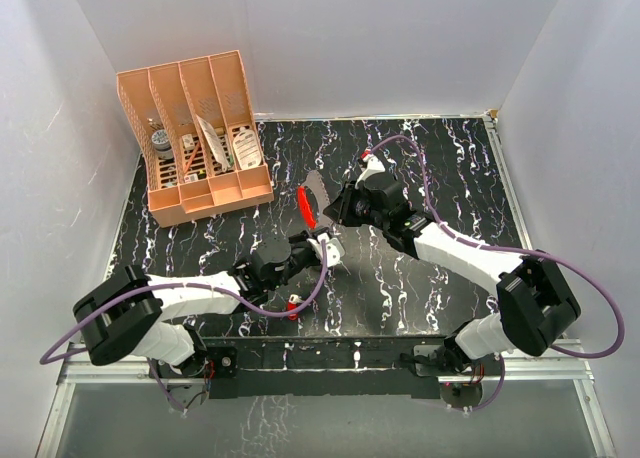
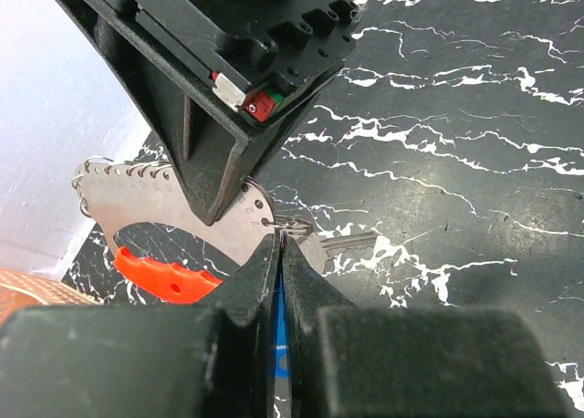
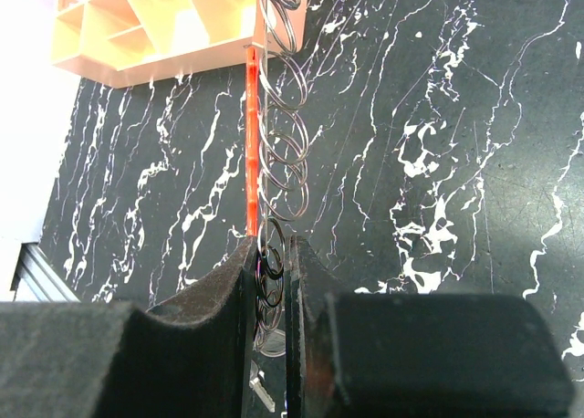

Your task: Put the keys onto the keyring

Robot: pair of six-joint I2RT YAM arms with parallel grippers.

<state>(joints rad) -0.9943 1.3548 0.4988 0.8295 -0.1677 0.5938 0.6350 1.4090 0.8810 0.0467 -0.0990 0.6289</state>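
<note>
Right pincer (image 3: 271, 254): keyring (image 3: 252, 144) straight ahead, edge-on

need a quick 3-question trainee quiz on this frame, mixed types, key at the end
1. True or false: the red-headed key lies on the table, in neither gripper.
2. Which holds the keyring? A) left gripper B) right gripper C) neither
3. Fill in: the left gripper is shut on the ___-headed key.
Key: 1 true; 2 B; 3 blue, the blue-headed key.
</note>
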